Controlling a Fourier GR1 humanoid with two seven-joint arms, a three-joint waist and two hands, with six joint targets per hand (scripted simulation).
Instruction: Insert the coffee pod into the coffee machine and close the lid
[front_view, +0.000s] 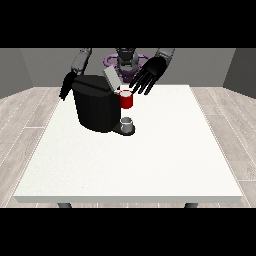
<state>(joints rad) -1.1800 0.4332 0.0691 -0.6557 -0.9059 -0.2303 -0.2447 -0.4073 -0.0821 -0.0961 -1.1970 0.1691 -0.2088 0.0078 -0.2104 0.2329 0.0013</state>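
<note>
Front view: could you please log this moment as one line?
coffee machine: lid open | hand at the view's right: open, above the red holder | hand at the view's left: beside machine

the coffee machine (97, 107) stands on the table (150, 160) toward its back left, a cup (127, 125) just before its right side

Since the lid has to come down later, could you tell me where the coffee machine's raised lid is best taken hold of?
Probably at the free upper end of the lid, from above and behind. It stands tilted up over the coffee machine, its lower end at the machine's top, so the open hand at the view's right, nearby, could press it down.
</note>
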